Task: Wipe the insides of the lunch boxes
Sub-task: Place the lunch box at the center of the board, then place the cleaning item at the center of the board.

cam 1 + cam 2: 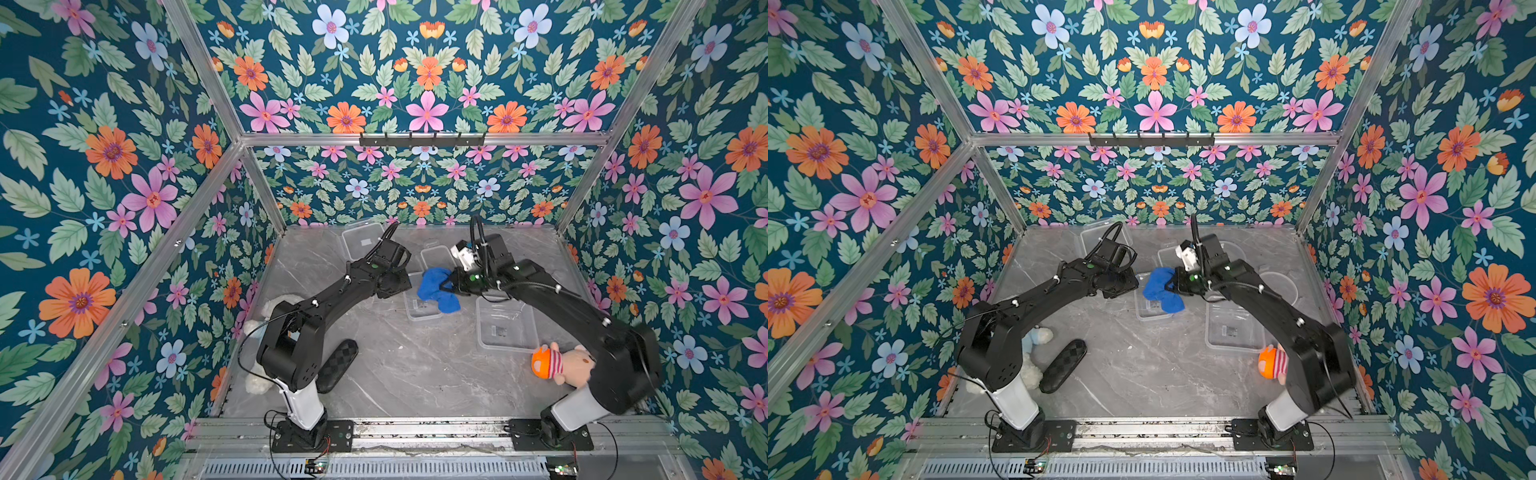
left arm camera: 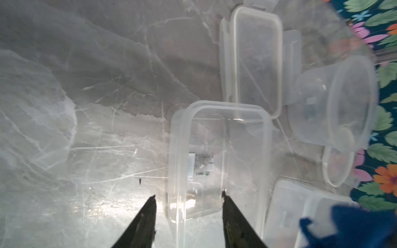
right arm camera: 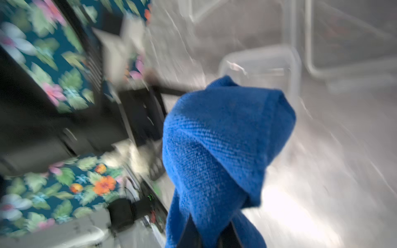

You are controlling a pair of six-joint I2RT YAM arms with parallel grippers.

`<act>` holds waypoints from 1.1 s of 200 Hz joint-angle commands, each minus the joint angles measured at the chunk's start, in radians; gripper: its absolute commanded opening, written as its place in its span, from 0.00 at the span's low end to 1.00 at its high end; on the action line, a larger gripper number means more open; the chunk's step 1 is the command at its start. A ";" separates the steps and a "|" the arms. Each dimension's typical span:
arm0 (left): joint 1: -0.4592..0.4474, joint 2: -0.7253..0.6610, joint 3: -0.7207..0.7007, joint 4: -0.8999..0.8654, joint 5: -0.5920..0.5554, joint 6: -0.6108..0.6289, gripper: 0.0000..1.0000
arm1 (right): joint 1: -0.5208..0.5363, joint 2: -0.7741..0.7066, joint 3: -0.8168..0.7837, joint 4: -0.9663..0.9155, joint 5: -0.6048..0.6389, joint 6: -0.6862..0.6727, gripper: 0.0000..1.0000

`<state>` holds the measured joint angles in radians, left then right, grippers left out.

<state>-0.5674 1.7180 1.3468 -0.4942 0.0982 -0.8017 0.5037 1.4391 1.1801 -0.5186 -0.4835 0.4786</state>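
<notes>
Small rectangular lunch box (image 1: 420,311): upright and open at mid worktop (image 1: 395,374).
Large square lunch box (image 1: 505,328): upright, just to its right, partly under the right arm.
Round lunch box (image 2: 335,103): upright near the floral wall.
Left pincer (image 2: 188,195): fingers held apart, straddling one long wall of the small box, clamping nothing.
Right pincer (image 3: 211,234): closed on the blue cloth (image 1: 436,289), which hangs bunched above the small box.
Plush toy (image 1: 557,365): lying by the right arm's base.

Left pincer (image 2: 188,194) gapes (both arms reach inward); right pincer (image 1: 445,286) pinched closed.
</notes>
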 commanded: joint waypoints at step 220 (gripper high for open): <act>0.199 -0.566 -0.358 0.161 -0.351 0.157 0.99 | 0.349 -0.709 -0.288 -0.268 1.025 -0.088 0.99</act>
<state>-0.4019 1.1690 1.0069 -0.4343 -0.0624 -0.7605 0.8783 0.8173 0.9085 -0.8646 0.2802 0.5102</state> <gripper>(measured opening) 0.992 0.993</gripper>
